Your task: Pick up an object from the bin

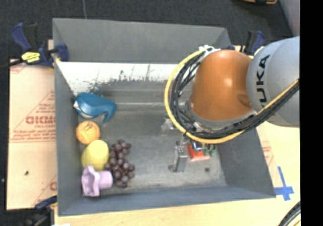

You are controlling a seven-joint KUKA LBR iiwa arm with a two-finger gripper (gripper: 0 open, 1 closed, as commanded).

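The gripper [176, 164] hangs low over the bin [141, 43] floor, right of centre, below the arm's orange cover [219, 86]. Whether it is spread or pressed together I cannot tell. Nothing shows in its grasp. Just beside it, on its right, lies a small red thing [198, 153] with green on it, partly hidden under the wrist. The rest lies well apart along the left wall: a blue toy [93, 106], an orange [87, 131], a lemon [95, 154], dark grapes [121, 164] touching the lemon, and a purple piece [95, 180] in the near corner.
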